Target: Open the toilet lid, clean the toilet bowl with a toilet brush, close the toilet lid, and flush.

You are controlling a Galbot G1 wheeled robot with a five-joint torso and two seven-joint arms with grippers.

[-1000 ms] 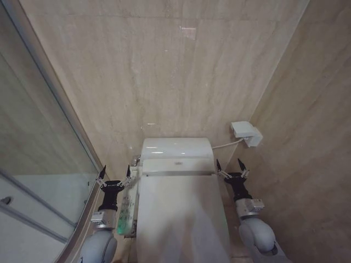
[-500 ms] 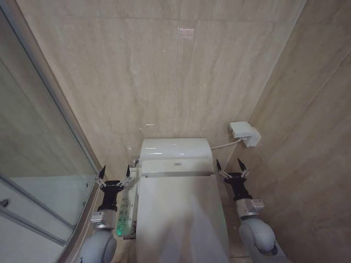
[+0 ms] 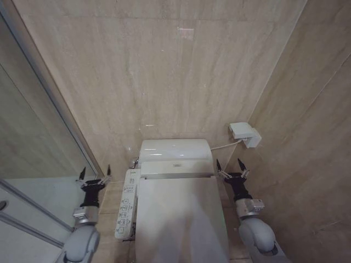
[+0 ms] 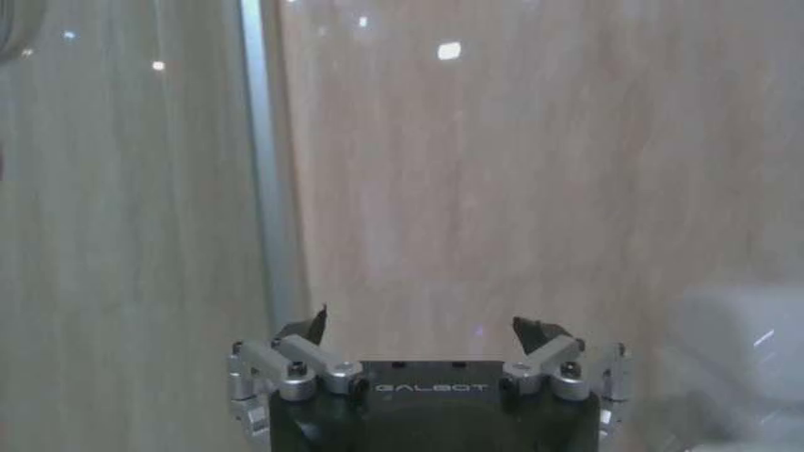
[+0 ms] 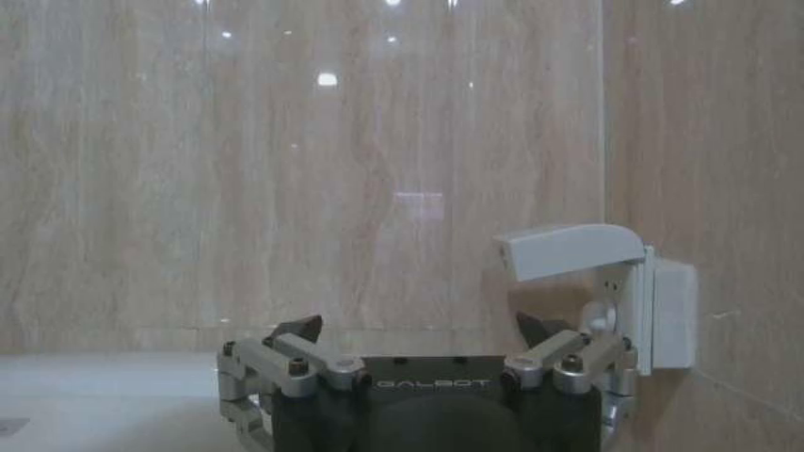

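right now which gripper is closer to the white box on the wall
The right. The right gripper hangs open beside the toilet lid, just below the white wall box. The left gripper is open across the toilet, by the glass partition.

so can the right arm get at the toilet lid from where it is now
Probably yes. The right gripper hovers open beside the closed toilet lid, near its back corner, and nothing stands between them. The side wall is close, so its room to swing looks tight.
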